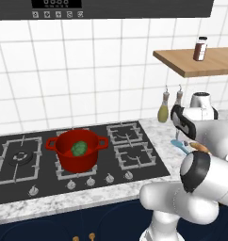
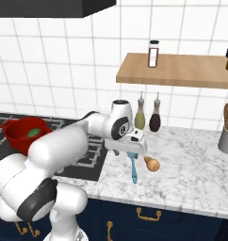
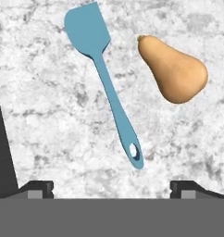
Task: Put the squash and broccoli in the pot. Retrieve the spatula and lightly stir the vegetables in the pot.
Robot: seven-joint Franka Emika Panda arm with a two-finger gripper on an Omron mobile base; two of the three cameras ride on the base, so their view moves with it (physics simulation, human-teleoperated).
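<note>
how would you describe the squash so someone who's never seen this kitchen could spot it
Start at the marble counter right of the black stove. There, below the wooden shelf, a slim blue spatula lies flat, and the squash lies beside it without touching. It is the tan, pear-shaped thing.

Below my open gripper (image 3: 112,187) I count one light-blue spatula (image 3: 104,78) and, just beside it, one butternut squash (image 3: 176,71), both lying on the marble counter (image 2: 191,174). Off to my gripper's left sits one red pot (image 1: 78,150) on the hob, with one broccoli (image 1: 79,148) inside it. The hob (image 1: 130,157) shows four burner grates and five knobs along its front edge. Beyond my gripper, against the tiled wall, stand two bottles: one olive-green (image 2: 140,116) and one dark (image 2: 155,118). Above them, one wooden shelf (image 2: 182,70) carries one spice jar (image 2: 153,54).
</note>
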